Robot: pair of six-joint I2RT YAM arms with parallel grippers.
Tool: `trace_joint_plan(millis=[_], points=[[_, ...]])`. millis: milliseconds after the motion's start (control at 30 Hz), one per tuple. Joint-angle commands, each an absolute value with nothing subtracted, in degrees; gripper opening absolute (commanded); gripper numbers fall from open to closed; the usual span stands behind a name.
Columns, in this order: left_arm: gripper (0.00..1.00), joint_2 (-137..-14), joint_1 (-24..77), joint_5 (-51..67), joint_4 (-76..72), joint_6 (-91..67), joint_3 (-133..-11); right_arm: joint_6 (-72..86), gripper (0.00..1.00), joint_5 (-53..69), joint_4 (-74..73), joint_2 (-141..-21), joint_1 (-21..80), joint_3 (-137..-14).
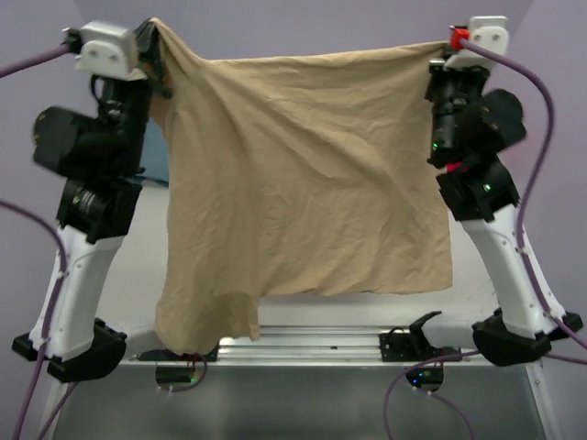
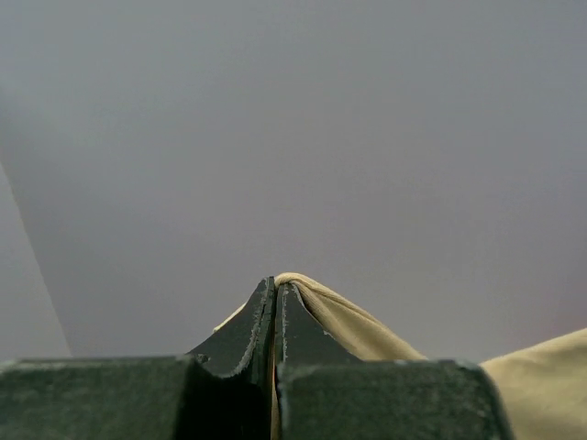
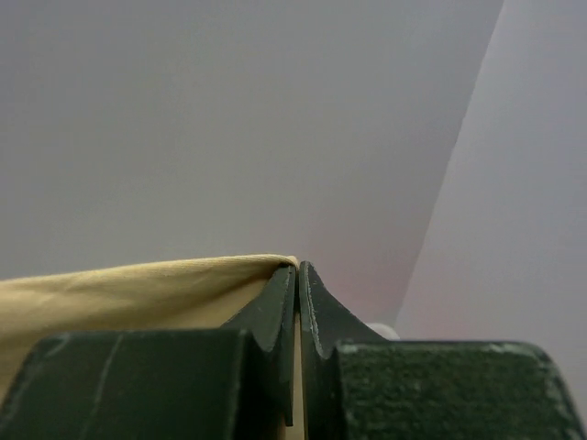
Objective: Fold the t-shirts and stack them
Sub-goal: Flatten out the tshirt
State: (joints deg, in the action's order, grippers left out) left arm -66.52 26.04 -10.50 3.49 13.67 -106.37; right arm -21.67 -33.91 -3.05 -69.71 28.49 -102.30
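Note:
A tan t-shirt (image 1: 303,174) hangs spread in the air between both raised arms, with one sleeve dangling at the lower left. My left gripper (image 1: 158,37) is shut on its top left corner, and in the left wrist view the cloth (image 2: 367,335) is pinched between the closed jaws of that gripper (image 2: 276,286). My right gripper (image 1: 444,57) is shut on the top right corner; the right wrist view shows the tan cloth (image 3: 128,284) caught in the closed jaws of this gripper (image 3: 297,272). A sliver of teal-blue cloth (image 1: 156,156) shows behind the hanging shirt at the left.
The hanging shirt hides most of the table behind it. The arm bases and a metal rail (image 1: 312,346) lie along the near edge. Both wrist cameras face a plain lilac wall.

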Motion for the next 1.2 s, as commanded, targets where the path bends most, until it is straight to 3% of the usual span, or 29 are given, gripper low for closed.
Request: trace_joint_plan(millis=[0, 200, 333, 467, 533, 633, 867, 1033, 1167], points=[[0.0, -75.3, 25.7, -14.6, 5.8, 16.0, -108.5, -22.7, 0.0, -40.0, -9.7, -78.1, 27.5, -107.1], [0.0, -88.7, 15.1, -4.1, 6.2, 8.5, -112.1, -18.0, 0.0, -37.9, -15.9, -93.1, 22.4, -117.4], [0.0, -99.1, 8.9, -0.4, 5.2, 3.8, -118.6, -15.8, 0.0, -36.2, -18.7, -103.9, 19.0, -130.8], [0.0, -102.8, 7.0, 2.4, 6.7, 2.5, -125.9, -14.4, 0.0, -34.7, -18.2, -105.5, 18.6, -135.9], [0.0, -98.5, 8.3, 1.2, 5.9, 5.3, -124.7, -14.8, 0.0, -33.8, -13.5, -99.5, 18.8, -129.7], [0.0, -89.8, 9.1, 0.2, 1.7, 6.5, -116.2, -15.3, 0.0, -32.8, -8.7, -90.7, 19.1, -118.6], [0.0, -66.4, 9.3, -6.4, -7.1, 2.7, -72.4, -10.6, 0.0, -33.2, -13.7, -79.9, 19.0, -92.9], [0.0, -66.5, 9.3, -10.2, -2.0, -8.3, -53.9, -1.5, 0.0, -30.5, -25.1, -83.6, 19.1, -81.8], [0.0, -70.1, 13.7, -16.6, 7.2, -16.5, -50.2, 5.1, 0.0, -27.3, -30.3, -87.2, 19.4, -73.4]])
